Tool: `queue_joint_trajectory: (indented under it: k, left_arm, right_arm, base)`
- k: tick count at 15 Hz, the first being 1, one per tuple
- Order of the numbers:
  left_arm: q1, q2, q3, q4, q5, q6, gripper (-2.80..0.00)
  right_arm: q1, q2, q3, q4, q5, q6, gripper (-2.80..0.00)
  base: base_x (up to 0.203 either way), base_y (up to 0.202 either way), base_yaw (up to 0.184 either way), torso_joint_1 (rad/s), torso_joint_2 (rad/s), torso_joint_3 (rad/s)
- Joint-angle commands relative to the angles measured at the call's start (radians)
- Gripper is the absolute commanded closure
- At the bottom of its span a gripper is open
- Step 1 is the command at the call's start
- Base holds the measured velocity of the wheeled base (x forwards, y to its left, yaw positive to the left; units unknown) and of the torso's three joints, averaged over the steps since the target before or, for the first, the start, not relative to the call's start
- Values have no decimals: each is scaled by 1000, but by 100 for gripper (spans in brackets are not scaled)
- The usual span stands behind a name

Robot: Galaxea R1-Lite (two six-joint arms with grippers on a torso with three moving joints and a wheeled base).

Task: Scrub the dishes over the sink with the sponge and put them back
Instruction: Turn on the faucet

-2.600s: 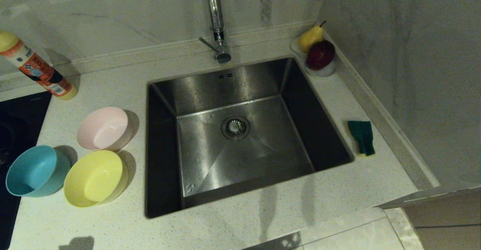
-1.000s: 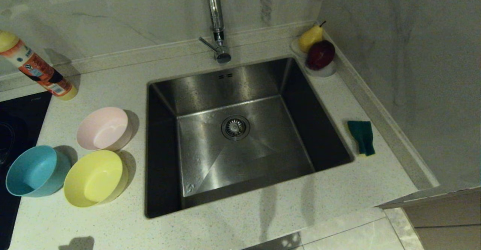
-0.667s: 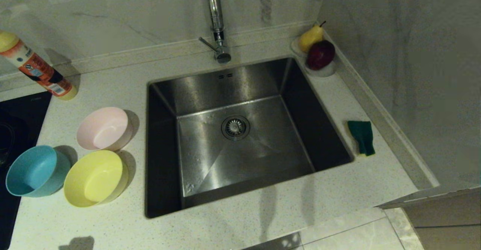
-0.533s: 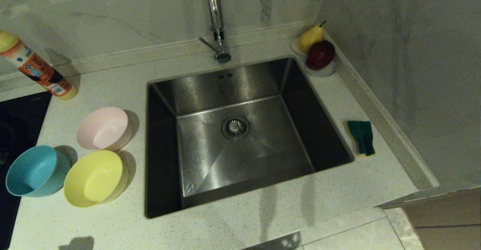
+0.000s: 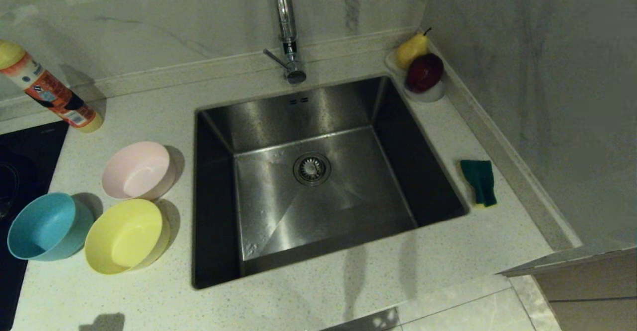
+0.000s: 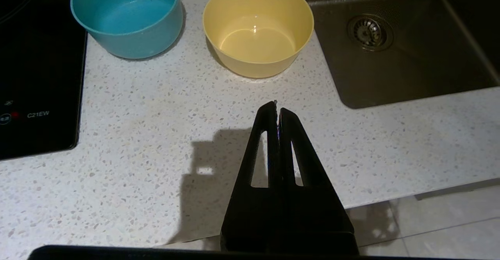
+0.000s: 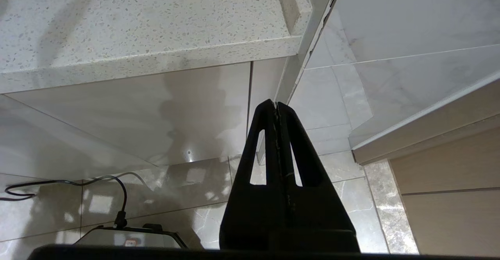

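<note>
Both arms wait near the counter's front edge; the left gripper (image 6: 277,109) and right gripper (image 7: 276,107) are pinched closed, holding nothing. Left sit the round yellow plastic bowl (image 5: 125,235), teal blue bowl (image 5: 46,226) and pale pink bowl (image 5: 138,170). The square steel sink (image 5: 318,181) is in the middle. Right lies the green-and-yellow sponge (image 5: 478,181). Closed fingers might just push it away.

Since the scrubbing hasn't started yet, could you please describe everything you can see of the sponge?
The sponge is a small rectangle with a dark green scouring face turned up and a sliver of yellow foam showing at its near end. It lies flat on the speckled countertop, right of the sink and close to the wall's raised edge. Nothing else touches it.
</note>
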Motion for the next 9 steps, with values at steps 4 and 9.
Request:
queue_joint_trajectory:
  k: [4, 9]
  left_arm:
    - [0, 42, -207, 48, -58, -21, 0]
    - [-3, 516, -667, 96, -155, -80, 0]
  right_arm:
    - [0, 1, 0, 0, 0, 0, 0]
    - [0, 1, 0, 0, 0, 0, 0]
  base:
    - [0, 0, 0, 0, 0, 0]
    - [0, 0, 0, 0, 0, 0]
